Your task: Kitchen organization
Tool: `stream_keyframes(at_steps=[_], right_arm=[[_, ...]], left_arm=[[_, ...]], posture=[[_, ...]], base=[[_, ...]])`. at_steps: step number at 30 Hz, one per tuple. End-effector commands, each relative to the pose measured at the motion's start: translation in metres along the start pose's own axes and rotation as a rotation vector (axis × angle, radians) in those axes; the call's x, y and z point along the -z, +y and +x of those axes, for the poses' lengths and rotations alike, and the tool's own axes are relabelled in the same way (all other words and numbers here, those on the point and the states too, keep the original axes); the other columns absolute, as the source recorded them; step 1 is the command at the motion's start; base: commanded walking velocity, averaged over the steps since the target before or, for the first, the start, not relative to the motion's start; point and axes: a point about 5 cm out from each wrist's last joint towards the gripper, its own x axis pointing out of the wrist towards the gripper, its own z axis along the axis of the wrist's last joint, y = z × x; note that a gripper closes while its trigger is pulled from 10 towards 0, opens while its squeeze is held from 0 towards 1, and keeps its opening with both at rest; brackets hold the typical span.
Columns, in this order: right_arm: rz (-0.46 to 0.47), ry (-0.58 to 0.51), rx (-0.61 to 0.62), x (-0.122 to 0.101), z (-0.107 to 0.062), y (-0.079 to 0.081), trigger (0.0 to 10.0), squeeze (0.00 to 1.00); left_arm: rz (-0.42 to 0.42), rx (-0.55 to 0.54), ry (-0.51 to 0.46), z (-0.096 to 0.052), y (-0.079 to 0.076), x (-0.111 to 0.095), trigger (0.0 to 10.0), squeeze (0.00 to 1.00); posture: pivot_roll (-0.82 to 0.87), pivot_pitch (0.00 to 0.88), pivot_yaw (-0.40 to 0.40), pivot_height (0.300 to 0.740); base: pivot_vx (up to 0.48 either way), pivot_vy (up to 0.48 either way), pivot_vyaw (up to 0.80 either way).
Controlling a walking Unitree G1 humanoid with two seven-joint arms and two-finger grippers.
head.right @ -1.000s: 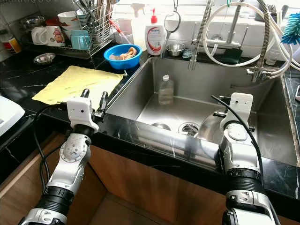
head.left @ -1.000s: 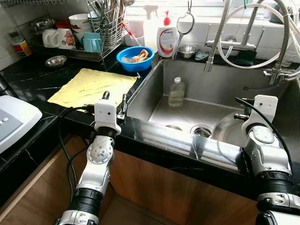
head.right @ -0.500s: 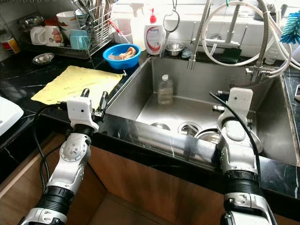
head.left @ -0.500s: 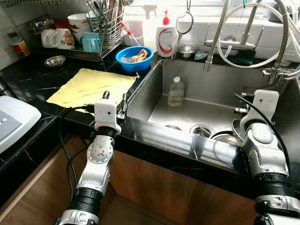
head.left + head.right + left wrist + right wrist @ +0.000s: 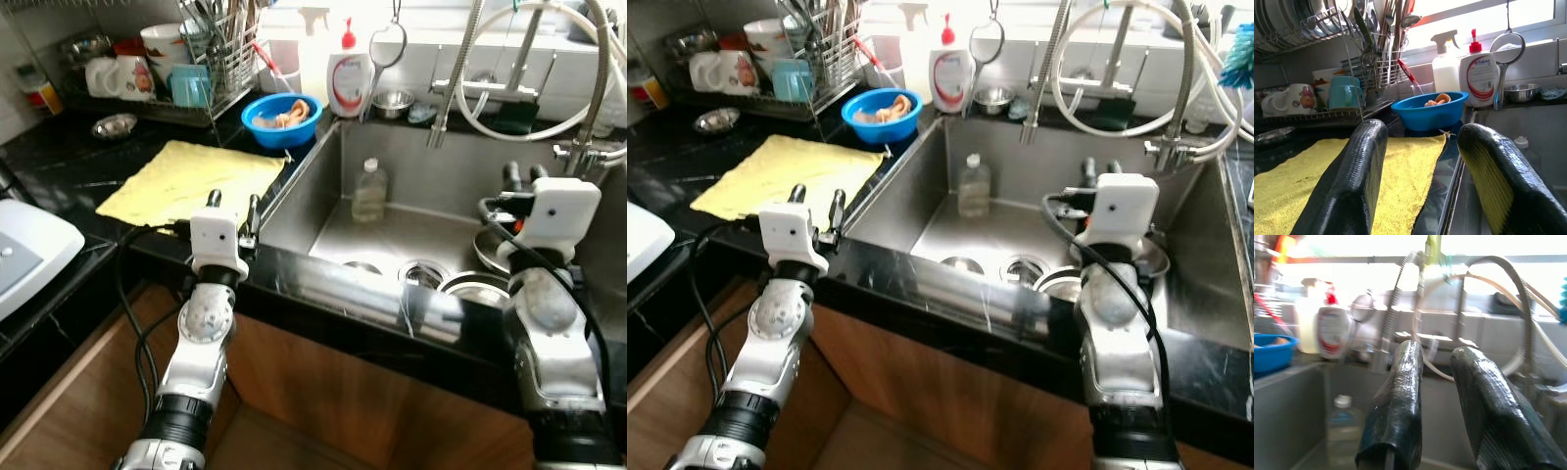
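A clear plastic bottle (image 5: 368, 191) stands upright on the floor of the steel sink (image 5: 323, 196). Steel bowls (image 5: 477, 288) lie by the drain at the sink's right, partly hidden by my right arm. Over that right part my right gripper (image 5: 522, 174) is raised, fingers pointing at the back wall; in the right wrist view the gripper (image 5: 1437, 350) is open by a narrow gap with nothing in it. My left gripper (image 5: 233, 201) hovers open at the counter's front edge, just before the yellow cloth (image 5: 191, 181); its wrist view looks over the cloth (image 5: 1405, 161).
A blue bowl (image 5: 282, 119) with scraps, a soap bottle (image 5: 348, 78) and a dish rack (image 5: 167, 69) of cups and utensils line the back. Faucet hoses (image 5: 456, 73) hang over the sink. A white appliance (image 5: 24, 255) sits on the counter at far left.
My right gripper has risen from low in the sink to above its right side. The left arm has stayed put.
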Motion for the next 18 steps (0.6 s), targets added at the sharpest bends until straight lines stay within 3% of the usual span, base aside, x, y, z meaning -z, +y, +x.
stream_keyframes(at_steps=[1, 5, 18], right_arm=[[0.002, -0.037, -0.03, -0.0066, -0.0009, 0.0072, 10.0, 0.0], [-0.041, -0.078, -0.046, -0.0125, 0.0008, 0.0111, 10.0, 0.0], [-0.039, -0.09, -0.073, -0.0127, -0.0002, 0.015, 10.0, 0.0]], left_arm=[[0.012, -0.029, -0.027, 0.0017, 0.0074, -0.0055, 10.0, 0.0], [0.015, -0.023, -0.032, 0.0022, 0.0067, -0.0062, 10.0, 0.0], [0.018, -0.029, -0.031, -0.0005, 0.006, -0.005, 10.0, 0.0]], posture=[[-0.26, 0.0, 0.111, 0.74], [-0.26, 0.0, 0.114, 0.74], [-0.26, 0.0, 0.114, 0.74]], base=[[0.0, 0.0, 0.0], [0.0, 0.0, 0.59], [0.0, 0.0, 0.79]])
